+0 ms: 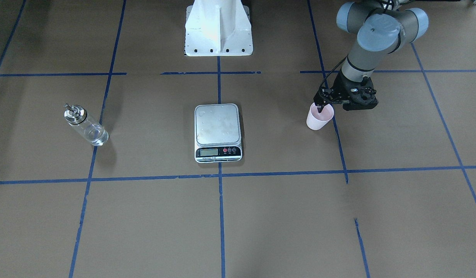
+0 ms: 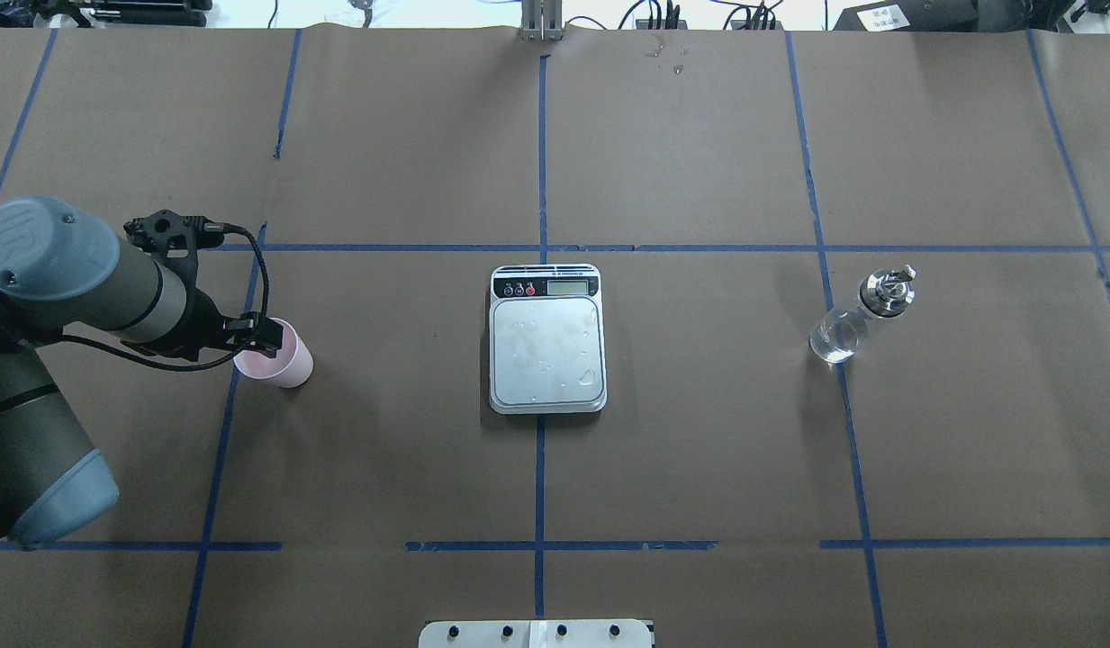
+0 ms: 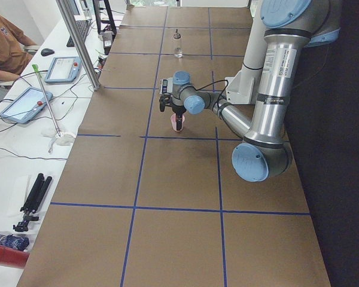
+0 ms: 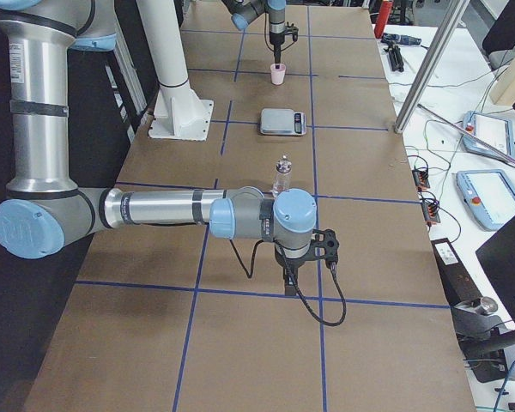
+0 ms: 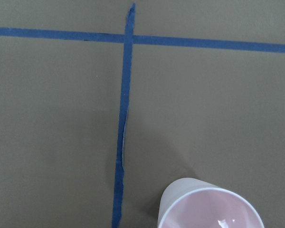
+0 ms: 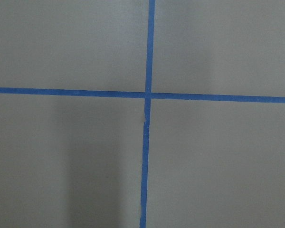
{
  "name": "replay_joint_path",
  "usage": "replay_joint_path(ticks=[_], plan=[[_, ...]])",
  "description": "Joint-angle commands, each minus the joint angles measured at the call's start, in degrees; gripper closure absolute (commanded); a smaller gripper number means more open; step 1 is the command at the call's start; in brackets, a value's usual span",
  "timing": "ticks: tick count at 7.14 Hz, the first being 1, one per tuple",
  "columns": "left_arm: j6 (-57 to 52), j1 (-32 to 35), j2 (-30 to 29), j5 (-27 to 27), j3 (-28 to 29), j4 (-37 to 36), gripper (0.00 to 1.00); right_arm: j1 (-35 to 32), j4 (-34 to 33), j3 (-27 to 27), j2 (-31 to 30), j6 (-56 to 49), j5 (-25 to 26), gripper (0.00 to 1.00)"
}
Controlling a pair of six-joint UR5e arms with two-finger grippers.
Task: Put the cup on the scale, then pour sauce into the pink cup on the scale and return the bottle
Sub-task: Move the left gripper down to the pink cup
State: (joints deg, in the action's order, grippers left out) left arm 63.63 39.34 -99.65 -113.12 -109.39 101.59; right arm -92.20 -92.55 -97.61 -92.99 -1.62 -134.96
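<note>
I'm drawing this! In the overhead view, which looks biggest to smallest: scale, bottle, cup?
Largest: the scale.
Then the bottle and the cup look close; the left gripper hides part of the cup, so I won't rank them.

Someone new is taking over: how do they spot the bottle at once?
Find the silver scale at centre. In the overhead view, the bottle stands to its right on a blue tape line. It's clear glass with a silver spout, unlike the pink cup opposite.

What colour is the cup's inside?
Pale pink; the cup shows best in the left wrist view.
</note>
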Motion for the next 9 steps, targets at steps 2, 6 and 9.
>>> replay_joint_path(ticks=[2, 6, 9], plan=[[-0.09, -0.15, -0.02, 0.00, 0.49, 0.01, 0.31, 0.00, 0.00, -0.12, 0.00, -0.05, -0.04, 0.00], [-0.17, -0.32, -0.37, 0.00, 1.37, 0.10, 0.52, 0.00, 0.00, -0.83, 0.00, 0.12, -0.04, 0.00], [0.00, -0.58, -0.28, -0.18, 1.28, 0.19, 0.81, 0.00, 0.00, -0.83, -0.09, 0.12, -0.04, 0.00]])
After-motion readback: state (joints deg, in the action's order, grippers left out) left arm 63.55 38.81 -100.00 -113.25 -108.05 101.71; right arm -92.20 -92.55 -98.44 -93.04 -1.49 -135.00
